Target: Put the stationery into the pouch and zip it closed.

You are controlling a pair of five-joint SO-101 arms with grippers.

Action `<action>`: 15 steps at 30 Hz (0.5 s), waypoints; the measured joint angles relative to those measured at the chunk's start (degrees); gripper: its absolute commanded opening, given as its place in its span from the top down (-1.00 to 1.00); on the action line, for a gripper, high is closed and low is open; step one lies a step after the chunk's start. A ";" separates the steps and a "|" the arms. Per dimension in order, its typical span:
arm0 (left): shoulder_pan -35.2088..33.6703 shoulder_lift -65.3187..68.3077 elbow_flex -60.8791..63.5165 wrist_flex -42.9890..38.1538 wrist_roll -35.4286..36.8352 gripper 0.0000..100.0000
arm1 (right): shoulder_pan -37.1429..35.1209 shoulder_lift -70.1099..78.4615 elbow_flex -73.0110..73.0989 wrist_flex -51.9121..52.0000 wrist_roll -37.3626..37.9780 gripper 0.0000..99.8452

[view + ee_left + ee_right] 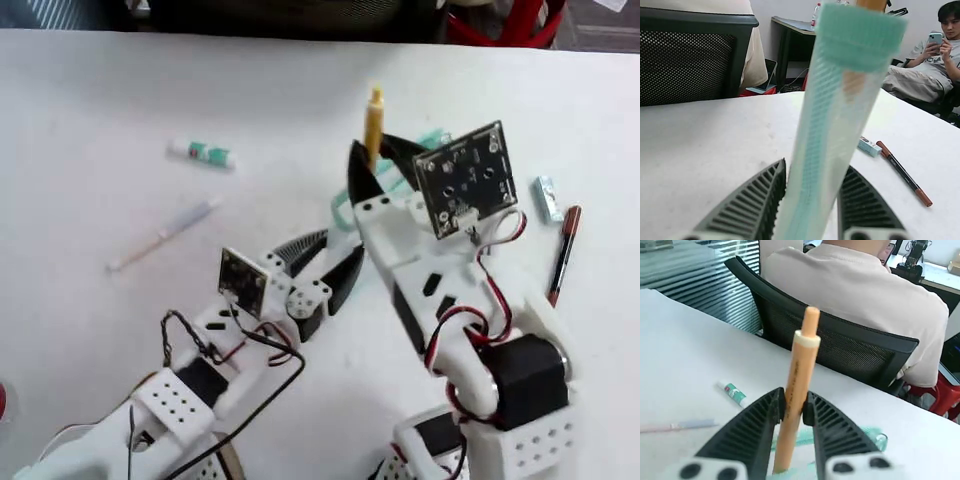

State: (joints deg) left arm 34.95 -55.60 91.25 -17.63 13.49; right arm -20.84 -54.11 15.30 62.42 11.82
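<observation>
My left gripper [810, 210] is shut on a teal mesh pouch [840, 125], which stands upright between its ribbed fingers [755, 205]. In the high view the left gripper [342, 243] holds the pouch [340, 212] near the table's middle. My right gripper [795, 410] is shut on an orange pen [797, 385], whose lower end goes down into the pouch [860, 435]. From above, the right gripper [380, 160] holds the pen [373, 122] just over the pouch. An orange shape shows through the pouch's mesh in the left wrist view.
On the table's left lie a glue stick [200, 153] and a pale translucent pen [165, 235]. At the right lie a red-brown pen [563, 255] and a small eraser [548, 197]. A black chair [850, 350] with a seated person stands past the far edge.
</observation>
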 measured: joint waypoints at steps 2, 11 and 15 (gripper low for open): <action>0.00 0.00 0.00 0.00 0.00 0.70 | 1.14 0.00 0.00 1.41 0.79 0.58; 0.00 0.00 0.00 0.00 0.00 0.70 | 3.52 0.09 -1.05 3.60 1.14 0.40; 0.00 0.00 0.00 0.35 0.00 0.70 | 10.37 0.44 -6.07 4.84 1.14 0.40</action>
State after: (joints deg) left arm 34.95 -55.60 91.25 -17.27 13.49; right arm -10.46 -53.67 9.23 67.25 12.97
